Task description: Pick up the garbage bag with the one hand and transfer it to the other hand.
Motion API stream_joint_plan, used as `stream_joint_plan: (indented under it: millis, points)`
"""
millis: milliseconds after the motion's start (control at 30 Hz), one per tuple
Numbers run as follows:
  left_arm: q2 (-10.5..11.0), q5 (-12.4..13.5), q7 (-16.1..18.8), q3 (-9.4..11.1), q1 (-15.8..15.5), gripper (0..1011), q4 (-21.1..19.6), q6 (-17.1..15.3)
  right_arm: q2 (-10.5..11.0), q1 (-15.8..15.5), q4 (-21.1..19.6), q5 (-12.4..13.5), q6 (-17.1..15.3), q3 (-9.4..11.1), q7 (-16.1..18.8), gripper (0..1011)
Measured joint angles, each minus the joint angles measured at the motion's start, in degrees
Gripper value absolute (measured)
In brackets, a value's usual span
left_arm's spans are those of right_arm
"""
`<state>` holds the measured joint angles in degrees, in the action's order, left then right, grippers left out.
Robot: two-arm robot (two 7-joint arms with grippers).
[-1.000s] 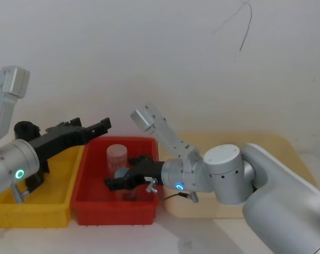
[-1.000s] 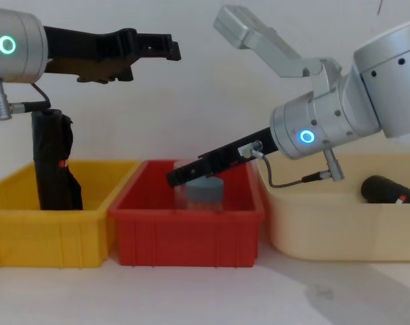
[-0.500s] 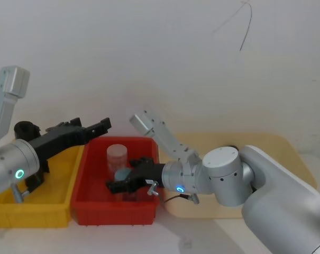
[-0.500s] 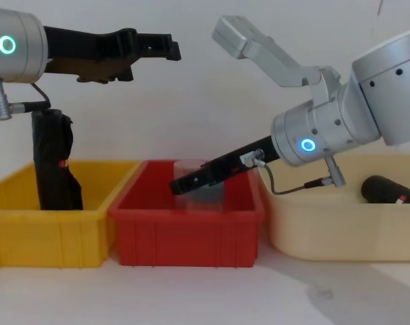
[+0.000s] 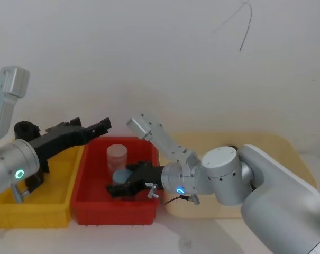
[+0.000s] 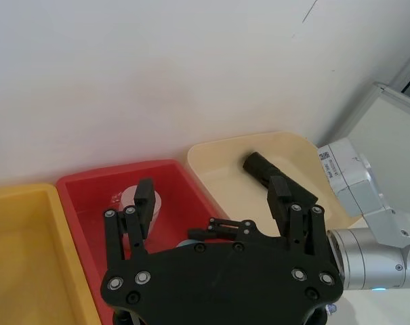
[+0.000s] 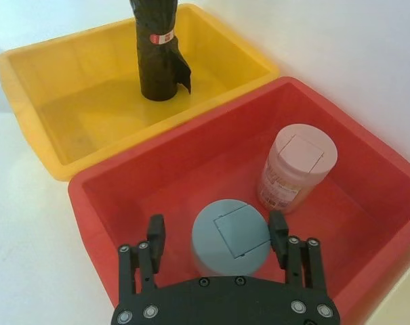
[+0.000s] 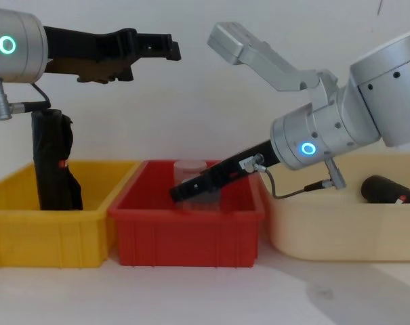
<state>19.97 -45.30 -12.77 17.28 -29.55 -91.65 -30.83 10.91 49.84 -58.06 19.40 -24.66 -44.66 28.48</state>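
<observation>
- Garbage bag (image 8: 389,190) lies on its side in the beige bin (image 8: 326,233) to the right of the red bin (image 8: 191,237), with nothing gripping it; the pickup has not started.
- It is a tight, smooth black cylinder with a small red mark near one end and no loose flap.
- A looser black roll (image 8: 52,162) with a bulging flap stands upright in the yellow bin (image 8: 55,233) to the left of the red bin.
- The one hand (image 8: 165,47), on the green-lit left arm, hovers high above the red bin's left edge, fingers apart and empty, well apart from the bag.
- The other hand (image 7: 216,227), on the blue-lit right arm, reaches down into the red bin, fingers spread either side of a grey-lidded jar (image 7: 232,237) without clamping it; a pink jar (image 7: 296,169) stands just beside.
- That reach seems aimed at the jar, not the bag, so neither gripper is placed for the handover.
</observation>
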Motion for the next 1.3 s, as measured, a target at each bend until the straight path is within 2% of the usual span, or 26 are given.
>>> stream_joint_plan:
  millis: [100, 167, 233, 267, 300, 333, 400, 733, 900, 1100, 1300]
  points:
    - [0.00, 0.00, 0.00, 0.00, 0.00, 1002, 0.00, 0.00, -0.25, 0.07, 0.31, -0.18, 0.39, 0.00, 0.12, 908]
    - [0.00, 0.00, 0.00, 0.00, 0.00, 1002, 0.00, 0.00, -0.44, 0.09, 0.52, -0.32, 0.66, 0.03, 0.13, 820]
    - [0.00, 0.00, 0.00, 0.00, 0.00, 1002, 0.00, 0.00, -0.58, 0.09, 0.68, -0.44, 0.82, 0.05, 0.13, 790]
    - [0.00, 0.00, 0.00, 0.00, 0.00, 1002, 0.00, 0.00, -0.71, 0.09, 0.81, -0.57, 1.05, 0.07, 0.10, 737]
    - [0.00, 0.00, 0.00, 0.00, 0.00, 1002, 0.00, 0.00, -0.78, 0.09, 0.90, -0.63, 1.15, 0.08, 0.08, 737]
    - [0.00, 0.00, 0.00, 0.00, 0.00, 1002, 0.00, 0.00, -0.84, 0.09, 0.96, -0.73, 1.30, 0.09, 0.03, 678]
    - [0.00, 0.00, 0.00, 0.00, 0.00, 1002, 0.00, 0.00, -0.99, 0.09, 1.16, -0.97, 1.64, 0.10, -0.10, 656]
    - [0.00, 0.00, 0.00, 0.00, 0.00, 1002, 0.00, 0.00, -0.91, -0.36, 0.94, -2.56, 3.33, -0.01, -1.35, 656]
    - [0.00, 0.00, 0.00, 0.00, 0.00, 1002, 0.00, 0.00, -0.47, -0.94, -0.54, -2.76, 3.84, 0.74, -2.38, 656]
    - [0.00, 0.00, 0.00, 0.00, 0.00, 1002, 0.00, 0.00, 0.35, -1.95, -3.96, -2.45, 4.42, 2.85, -4.15, 656]
    - [0.00, 0.00, 0.00, 0.00, 0.00, 1002, 0.00, 0.00, 1.19, -3.51, -8.24, -0.90, 4.81, 6.25, -6.00, 656]
